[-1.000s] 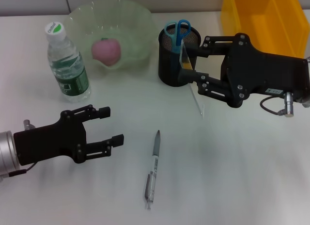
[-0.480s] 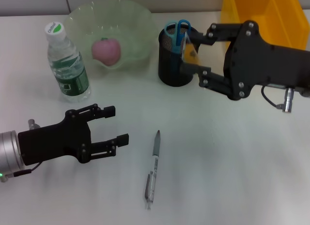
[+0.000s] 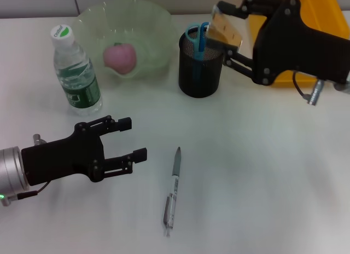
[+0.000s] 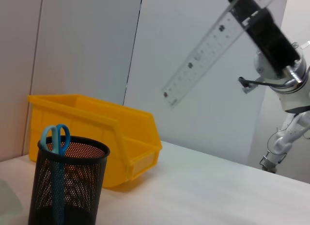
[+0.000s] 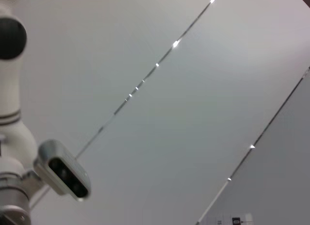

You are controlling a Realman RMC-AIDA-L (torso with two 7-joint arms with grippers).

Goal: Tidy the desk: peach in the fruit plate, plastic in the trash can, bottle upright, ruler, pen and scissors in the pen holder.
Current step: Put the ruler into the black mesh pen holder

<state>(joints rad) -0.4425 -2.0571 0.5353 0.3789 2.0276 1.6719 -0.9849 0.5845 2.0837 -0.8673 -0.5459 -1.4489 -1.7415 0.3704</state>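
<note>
Seemingly ruler (image 3: 225,28) in right claw (image 3: 227,32)

White desk (image 3: 262,172) — black mesh pen holder (image 3: 200,68) standing on it, green fruit plate (image 3: 124,38) left of the holder, upright water bottle (image 3: 76,71) further left, yellow bin (image 3: 306,24) right of it, pen (image 3: 173,191) lying well in front.

bottle (image 3: 77,73) cap lettering too small, ruler (image 4: 213,45) numerals unreadable
</note>
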